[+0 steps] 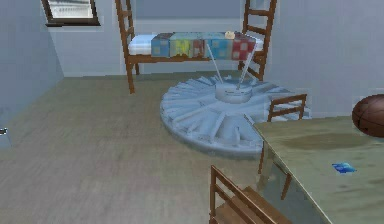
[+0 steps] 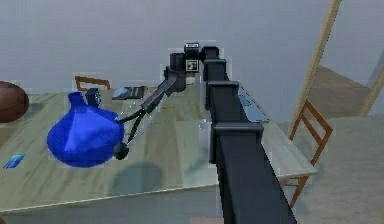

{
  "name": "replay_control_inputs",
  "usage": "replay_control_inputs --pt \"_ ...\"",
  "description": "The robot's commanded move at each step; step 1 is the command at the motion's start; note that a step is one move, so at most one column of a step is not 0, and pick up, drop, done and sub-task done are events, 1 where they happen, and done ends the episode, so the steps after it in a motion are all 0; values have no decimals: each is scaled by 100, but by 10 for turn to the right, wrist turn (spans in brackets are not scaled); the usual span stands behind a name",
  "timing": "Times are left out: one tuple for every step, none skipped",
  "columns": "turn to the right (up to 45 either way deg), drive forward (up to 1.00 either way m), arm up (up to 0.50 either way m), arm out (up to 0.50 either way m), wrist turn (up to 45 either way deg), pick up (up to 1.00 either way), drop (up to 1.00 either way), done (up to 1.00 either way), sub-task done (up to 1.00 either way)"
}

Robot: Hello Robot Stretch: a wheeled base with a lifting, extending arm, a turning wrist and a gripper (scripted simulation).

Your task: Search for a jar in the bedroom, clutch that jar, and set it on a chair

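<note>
Dark arm [image 2: 240, 160] reaches out over the wooden worktop [image 2: 175, 150], and the pincer [image 2: 122, 137] has a blue jar [image 2: 82, 135] hanging tilted off its tip, so it's holding that. A wooden chair [image 2: 310, 130] stands just past the worktop's corner.

The forward view looks ahead and slightly down from well back, across bare floor to a round rug [image 1: 200, 115] and a bunk bed [image 1: 190, 45] at the far wall. A table [image 1: 320, 150] with a chair [image 1: 287, 105] at its far edge fills the lower right corner. The arm side view faces sideways, close over that table [image 2: 170, 150], with the arm [image 2: 240, 150] rising from its bottom edge. Both views share the tabletop, the brown ball [image 1: 370, 115] [image 2: 8, 100] and a blue card [image 1: 343, 168] [image 2: 14, 160].
</note>
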Motion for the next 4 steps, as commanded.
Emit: replay_control_inputs --pt "0 0 0 -40 0 0 0 0 0" --pt "-450 0 0 0 0 0 0 0 0" --pt "-450 0 0 0 0 0 0 0 0" --pt "-210 0 0 0 0 0 0 0 0"
